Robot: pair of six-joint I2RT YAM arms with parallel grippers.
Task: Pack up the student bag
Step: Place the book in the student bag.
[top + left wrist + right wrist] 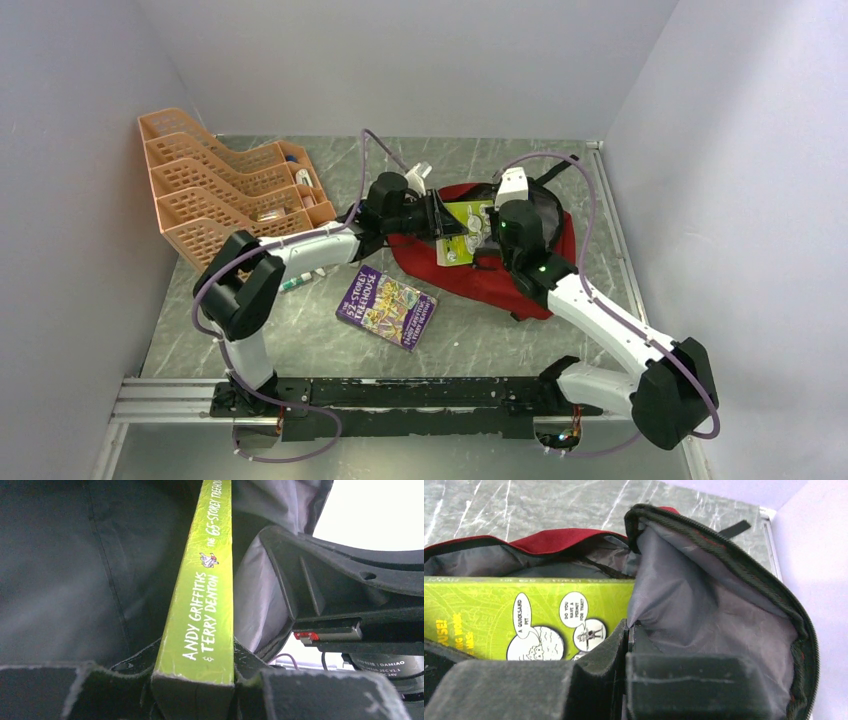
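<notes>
1. The student bag [480, 280] lies on the table [480, 345] at centre right of the top view. Its mouth is open toward the left, with the grey lining [704, 605] lifted into a hood.
2. The green book [462, 232] is partway into that mouth, spine toward the left wrist camera and far end already under the lining.
3. The left gripper [194, 677] is clenched on the green book at its near end, one finger on each cover.
4. The right gripper [626, 655] is shut tight. The folds of the lining run into its fingertips, so it appears to pinch the bag's rim and hold the mouth up.
5. Judgement: the step in hand is sliding the book in.
   - The book should travel straight along its length and stay flat under the lifted flap.
   - The left gripper should let go only once the book is well inside.
   - The rim should stay raised until then.
6. Obstruction: the right wrist sits just beside the book's path, so clearance is tight. Slack lining could snag a corner.
7. An orange rack [215, 190] stands at upper left, well apart.
8. A purple book [387, 308] lies near the bag, lower centre, not yet packed.
9. A pen [300, 283] lies beside the left arm.
</notes>
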